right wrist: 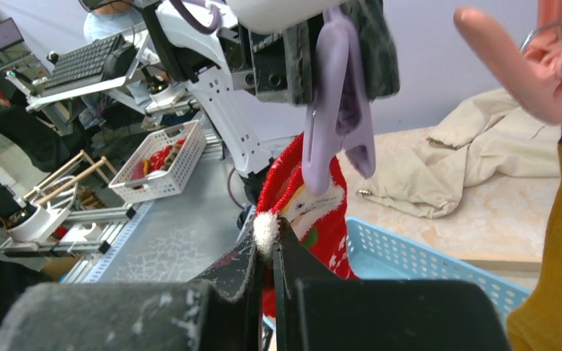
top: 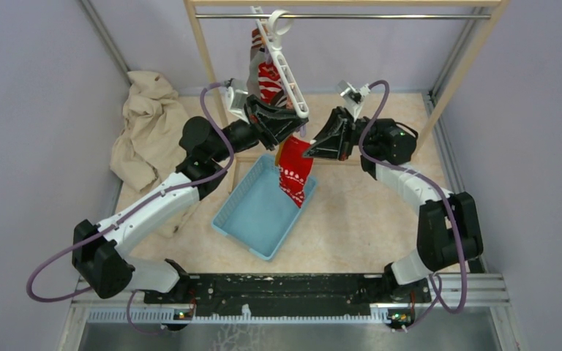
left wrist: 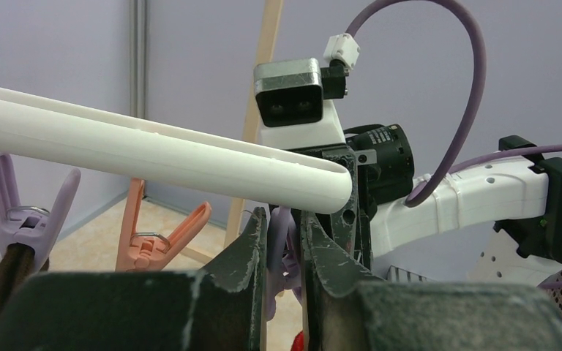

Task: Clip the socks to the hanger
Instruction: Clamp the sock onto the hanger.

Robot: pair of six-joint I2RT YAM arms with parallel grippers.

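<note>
The blue basket is sitting on the table just beyond the arm bases. The red sock is hanging above it, with its lower end dipping over the basket's far corner. The sock's long axis is running near-vertical: the held edge is pointing up and the free end is pointing down.

The right hand is clenching on the upper edge of the red sock, and a white tuft of knit is showing pinched between its fingers. Just above that edge, the purple peg is hanging with its jaws pointing down and appearing spread. The left hand is clenching on the upper end of this peg, directly under the low end of the hanger.

Step in hand: the red sock is being fed into the end peg. The sock edge is lying just below the peg mouth and, as far as can be seen, is not yet sitting between the jaws.

The next move is calling for the following:
- A short lift by the right hand to seat the edge between the jaws, while the left hand is holding the peg squeezed.
- The left hand letting go first, so the peg bites.
- The right hand letting go only after that.

The mustard sock is hanging beside the work point, below an orange peg. Its clip point is not showing clearly.

Farther back, the hanger is hooking over the metal rail. Its long axis is slanting down from the hook toward the left hand, low end nearest the arms.
</note>
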